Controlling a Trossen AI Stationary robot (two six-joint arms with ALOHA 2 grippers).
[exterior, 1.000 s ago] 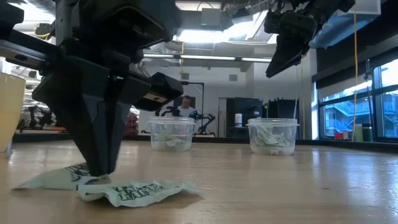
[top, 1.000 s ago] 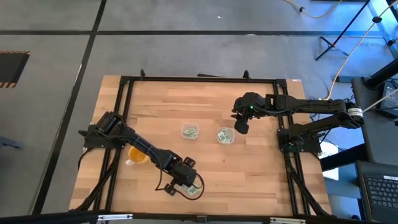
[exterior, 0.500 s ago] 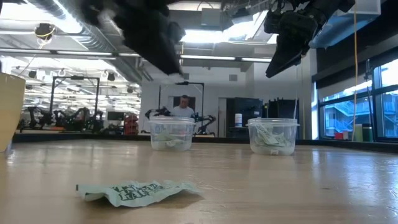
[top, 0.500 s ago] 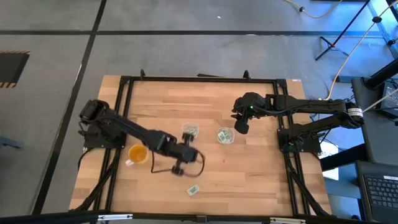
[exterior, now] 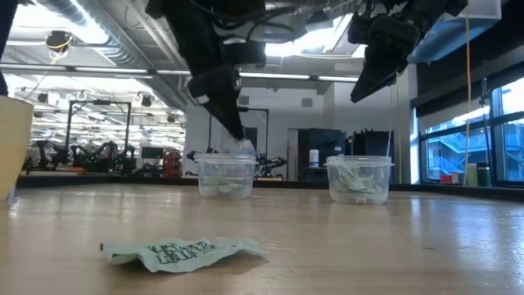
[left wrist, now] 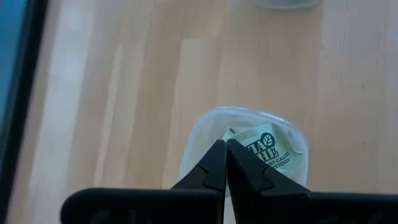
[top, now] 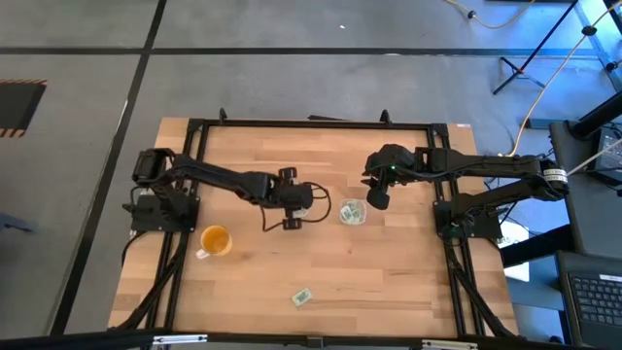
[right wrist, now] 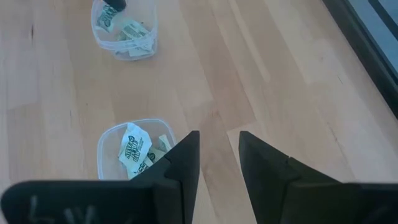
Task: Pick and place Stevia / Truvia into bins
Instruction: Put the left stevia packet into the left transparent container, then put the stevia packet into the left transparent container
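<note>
Two clear bins stand mid-table. My left gripper (top: 294,201) hangs above the left bin (exterior: 227,176), fingers pointing down and shut on a green and white packet (left wrist: 268,152). More packets lie inside the left bin (right wrist: 124,30) and inside the right bin (top: 352,212). My right gripper (top: 377,197) hovers open, high above the table just right of the right bin (right wrist: 134,152). One more packet (top: 303,297) lies flat near the table's near edge, crumpled in the low view (exterior: 180,252). My left gripper pinches the packet between its two fingertips (left wrist: 217,163), coming from above and pointing down. The pale packet (exterior: 240,147) sits at the fingertips, lifted clear just above the left bin's rim (left wrist: 205,124). Which edge the fingers have, I cannot tell.
An orange cup (top: 215,239) stands toward the table's left side, seen at the low view's left edge (exterior: 12,147). A black frame rail (top: 194,124) runs round the table. Bare wood lies between the bins and the loose packet.
My left gripper has risen from the near edge, where it stood on two packets, and swung toward the far side, over the left bin. One packet left the table with it; the other stayed where it lay.
</note>
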